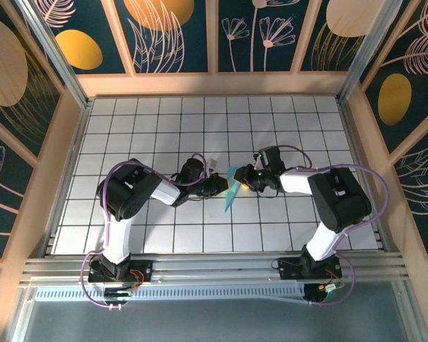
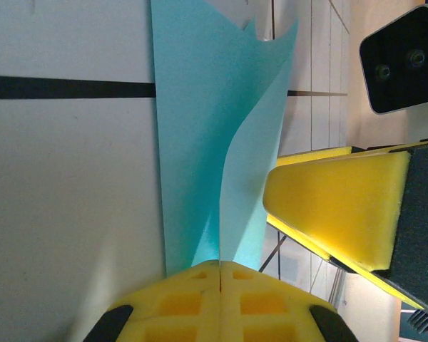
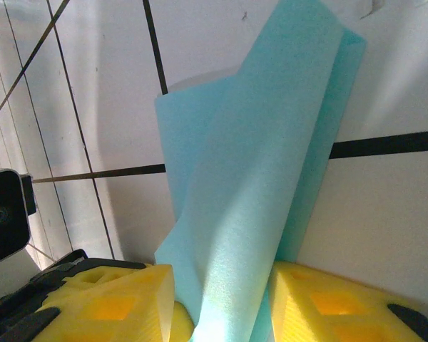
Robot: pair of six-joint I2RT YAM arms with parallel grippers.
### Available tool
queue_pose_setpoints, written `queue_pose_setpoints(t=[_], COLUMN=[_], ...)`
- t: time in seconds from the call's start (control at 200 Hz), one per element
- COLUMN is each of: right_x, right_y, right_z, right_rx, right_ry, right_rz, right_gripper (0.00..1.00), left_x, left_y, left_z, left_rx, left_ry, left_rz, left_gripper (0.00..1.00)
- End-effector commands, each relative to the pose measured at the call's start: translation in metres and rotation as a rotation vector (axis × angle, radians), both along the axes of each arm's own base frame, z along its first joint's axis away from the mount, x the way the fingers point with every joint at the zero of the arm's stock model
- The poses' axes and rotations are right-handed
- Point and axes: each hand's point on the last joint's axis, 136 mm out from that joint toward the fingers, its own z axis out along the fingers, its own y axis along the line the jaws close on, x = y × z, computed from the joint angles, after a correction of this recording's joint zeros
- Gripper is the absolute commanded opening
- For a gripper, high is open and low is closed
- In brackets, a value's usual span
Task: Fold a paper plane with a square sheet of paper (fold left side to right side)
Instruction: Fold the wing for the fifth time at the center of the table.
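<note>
From above, two arms are counted, and one piece of light-cyan folded paper (image 1: pixel 231 191) is seen near the middle of the table (image 1: pixel 143 235), standing up from it as a narrow pointed shape. The left gripper (image 1: pixel 220 187) is met at the paper's left edge, and the right gripper (image 1: pixel 244 178) just beside its upper right. The table is covered with white tiles ruled by a black grid. It is enclosed by wooden-framed wall panels (image 1: pixel 178 35) painted dark blue with gold discs and pale plant outlines.

At the left wrist, the left gripper (image 2: pixel 220 269) is shown with its two yellow pads pressed together, and the lower tip of the folded paper (image 2: pixel 200 142) is clamped in the seam. One yellow finger (image 2: pixel 335 206) of the other arm is seen just beside the paper's right edge.

At the right wrist, the right gripper (image 3: pixel 221 303) is shown with its jaws apart, and the folded paper (image 3: pixel 257 171) rises loosely between the two yellow pads above the tiles.
</note>
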Motion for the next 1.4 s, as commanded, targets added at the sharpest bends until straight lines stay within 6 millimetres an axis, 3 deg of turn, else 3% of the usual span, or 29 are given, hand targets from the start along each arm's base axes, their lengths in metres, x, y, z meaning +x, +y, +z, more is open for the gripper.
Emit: queue_pose_setpoints(t=[0.0, 0.215, 0.571, 0.816, 0.951, 1.146, 1.396], right_x=[0.001, 0.004, 0.004, 0.006, 0.007, 0.012, 0.014], right_y=[-0.002, 0.000, 0.000, -0.013, -0.017, -0.004, 0.004], right_z=[-0.001, 0.012, 0.017, 0.025, 0.028, 0.031, 0.021], right_rx=[-0.043, -0.017, -0.015, -0.033, -0.050, -0.024, -0.014], right_ry=[-0.016, -0.045, -0.053, -0.078, -0.085, -0.092, -0.073], right_rz=[0.007, 0.001, -0.004, -0.030, -0.027, 0.018, 0.040], right_gripper=[0.40, 0.40, 0.40, 0.39, 0.29, 0.08, 0.01], left_x=[0.000, -0.004, -0.004, -0.004, -0.004, -0.004, -0.004], left_y=[0.008, 0.014, 0.016, 0.017, 0.018, 0.021, 0.027], left_z=[-0.022, -0.028, -0.035, -0.039, -0.040, -0.042, -0.046], left_rx=[0.074, 0.103, 0.122, 0.138, 0.142, 0.162, 0.193], left_ry=[0.021, 0.033, 0.047, 0.059, 0.061, 0.067, 0.078], left_rz=[0.018, 0.024, 0.029, 0.036, 0.039, 0.054, 0.073], left_gripper=[0.00, 0.00, 0.00, 0.00, 0.00, 0.00, 0.00])
